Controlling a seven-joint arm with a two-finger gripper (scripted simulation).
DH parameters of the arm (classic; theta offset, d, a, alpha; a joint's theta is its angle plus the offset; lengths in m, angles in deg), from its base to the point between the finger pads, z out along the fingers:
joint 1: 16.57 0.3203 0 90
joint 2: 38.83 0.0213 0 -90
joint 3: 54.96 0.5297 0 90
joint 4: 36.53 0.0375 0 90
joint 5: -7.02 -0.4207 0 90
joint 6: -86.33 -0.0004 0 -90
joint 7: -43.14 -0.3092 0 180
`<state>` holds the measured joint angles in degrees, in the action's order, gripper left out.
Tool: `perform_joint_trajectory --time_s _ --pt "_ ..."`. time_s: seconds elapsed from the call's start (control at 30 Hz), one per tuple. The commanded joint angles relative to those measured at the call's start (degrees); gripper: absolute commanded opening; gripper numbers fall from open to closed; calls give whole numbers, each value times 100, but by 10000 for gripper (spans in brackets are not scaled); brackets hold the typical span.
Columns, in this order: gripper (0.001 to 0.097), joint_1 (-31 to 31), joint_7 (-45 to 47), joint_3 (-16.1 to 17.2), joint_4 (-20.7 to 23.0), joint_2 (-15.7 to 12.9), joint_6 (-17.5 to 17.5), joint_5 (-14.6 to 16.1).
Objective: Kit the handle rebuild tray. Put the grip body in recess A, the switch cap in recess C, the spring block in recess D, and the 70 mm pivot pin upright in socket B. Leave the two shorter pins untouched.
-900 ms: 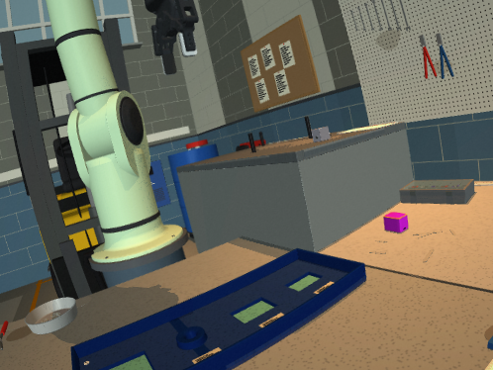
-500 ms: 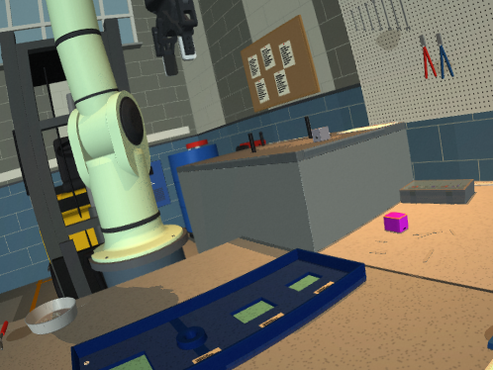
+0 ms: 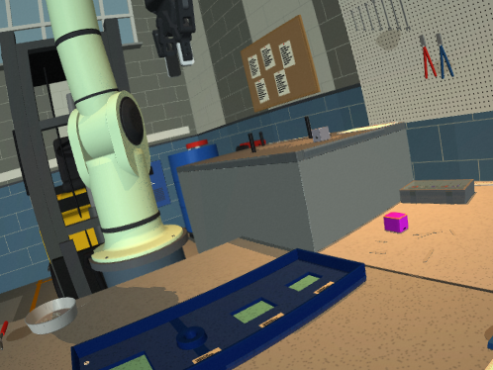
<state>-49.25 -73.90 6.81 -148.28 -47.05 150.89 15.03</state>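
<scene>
My gripper [image 3: 179,62] hangs high above the bench, near the top of the view, its fingers partly open and holding nothing. The blue tray [image 3: 222,316] lies on the near table. It has green recesses [image 3: 253,310] and a round socket [image 3: 192,337], all empty. On the grey bench [image 3: 297,188] behind stand three dark pins, the tallest [image 3: 307,127] next to a small grey block [image 3: 320,133], two shorter ones [image 3: 255,141] to the left. A red part [image 3: 243,146] lies by the shorter pins. A magenta cube [image 3: 396,221] sits on the far table.
The arm's pale green base column [image 3: 114,163] stands left of the tray. A metal bowl [image 3: 51,315] sits at the near left. A grey parts box [image 3: 436,191] lies on the far table at right. A blue drum [image 3: 190,170] stands behind the bench.
</scene>
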Motion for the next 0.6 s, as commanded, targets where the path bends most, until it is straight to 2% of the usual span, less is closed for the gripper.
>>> perform_joint_trajectory --time_s 0.0,0.33,0.47,0.57 --pt "600 0 0 0 3 1 0 0" --pt "600 9 -67 -117 64 -45 5 -13" --pt "600 35 -242 -426 224 -169 20 -47" --pt "600 66 -459 -806 421 -320 38 -90"
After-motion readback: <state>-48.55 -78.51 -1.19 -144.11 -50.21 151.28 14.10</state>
